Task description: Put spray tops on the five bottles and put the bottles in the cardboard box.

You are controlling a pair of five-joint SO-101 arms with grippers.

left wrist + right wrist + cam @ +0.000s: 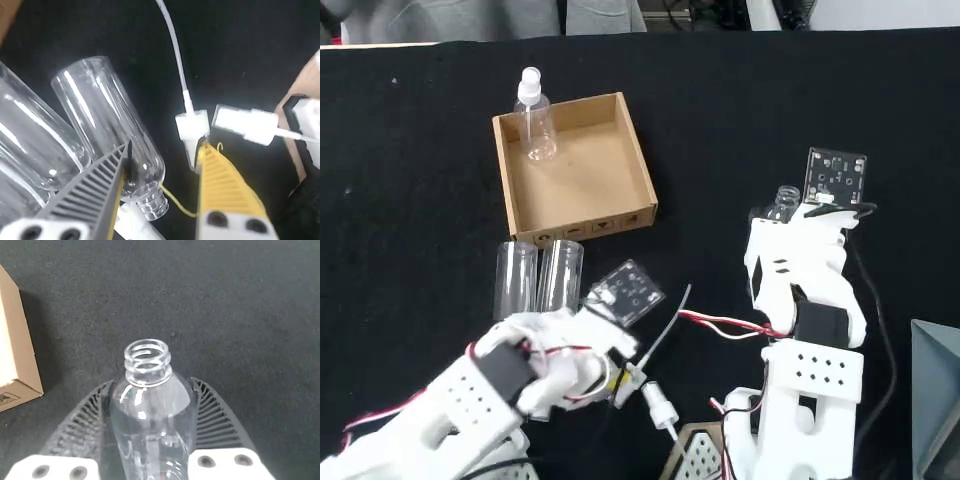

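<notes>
My right gripper (150, 385) is clamped, ribbed grey fingers on both sides, around a clear plastic bottle with a bare threaded neck (149, 405), off to the side of the shallow brown cardboard box (638, 155) on the black cloth bench (770, 90). 1 clear bottle with a white spray top (535, 125) sits in the box's far corner. My left gripper (165, 150) stands open, its ribbed yellow fingertip touching a white spray top with a thin dip tube (192, 125), with 3 smooth clear cylindrical bottles (560, 275) lying beside it just in front of the box and a 2nd white spray top (245, 125) close by.

Glossy clear plastic bottle (148, 405); matt cardboard box (575, 170).
</notes>
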